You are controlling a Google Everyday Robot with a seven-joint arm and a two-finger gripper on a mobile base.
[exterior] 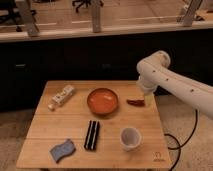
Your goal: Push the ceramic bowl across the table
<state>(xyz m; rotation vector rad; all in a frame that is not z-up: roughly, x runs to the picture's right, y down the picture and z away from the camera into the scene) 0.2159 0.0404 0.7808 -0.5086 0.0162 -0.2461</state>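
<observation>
The orange-red ceramic bowl (102,100) sits upright at the middle back of the light wooden table (112,122). My white arm comes in from the right and bends down to the table's back right part. My gripper (146,99) hangs at its end, well above the tabletop, to the right of the bowl and apart from it. A small dark red item (135,102) lies between the gripper and the bowl.
A white bottle (62,96) lies at the back left. A black flat bar (91,134) lies in the front middle, a white cup (130,138) to its right, a blue sponge (62,150) at the front left. A black cable (175,142) hangs off the right edge.
</observation>
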